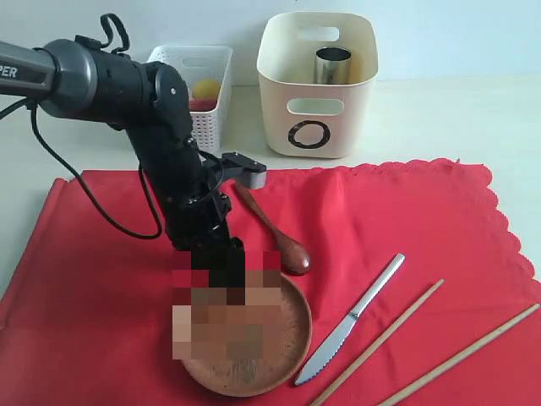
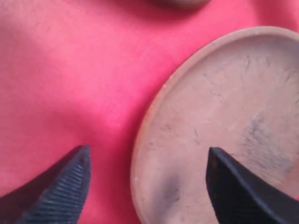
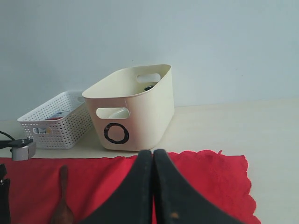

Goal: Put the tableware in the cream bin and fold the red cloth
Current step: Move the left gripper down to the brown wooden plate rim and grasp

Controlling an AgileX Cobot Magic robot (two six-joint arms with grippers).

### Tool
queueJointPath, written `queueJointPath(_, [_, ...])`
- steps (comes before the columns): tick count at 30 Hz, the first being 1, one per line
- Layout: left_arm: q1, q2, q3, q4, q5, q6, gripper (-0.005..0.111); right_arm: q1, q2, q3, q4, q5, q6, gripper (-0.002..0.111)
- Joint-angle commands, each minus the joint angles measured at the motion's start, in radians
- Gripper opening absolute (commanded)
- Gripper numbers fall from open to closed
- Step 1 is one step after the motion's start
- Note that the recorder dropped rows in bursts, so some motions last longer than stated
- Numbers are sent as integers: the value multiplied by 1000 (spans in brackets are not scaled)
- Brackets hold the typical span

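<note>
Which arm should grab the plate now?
Left. The left tool, open, straddles the plate rim, one finger over the plate, one over the red cloth. The right tool is shut, no plate in its view.

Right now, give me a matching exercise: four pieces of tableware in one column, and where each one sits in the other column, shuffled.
Things:
1. steel cup
2. wooden spoon
3. knife
4. brown plate

Places:
A. between plate and chopsticks
B. inside the cream bin
C. rim straddled by the open left tool
D. on the red cloth, between plate and bin

Pairs: 1-B, 2-D, 3-A, 4-C
</note>
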Motion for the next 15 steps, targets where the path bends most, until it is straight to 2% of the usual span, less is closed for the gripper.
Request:
queueJointPath(1, [-3, 25, 22, -4, -29, 9, 50, 1, -4, 5, -6, -10, -2, 0])
queueJointPath(8, [-3, 25, 22, -4, -43, 9, 0, 1, -4, 5, -6, -10, -2, 0])
queueJointPath(15, [-3, 25, 20, -1, -35, 9, 0, 1, -4, 5, -6, -10, -2, 0])
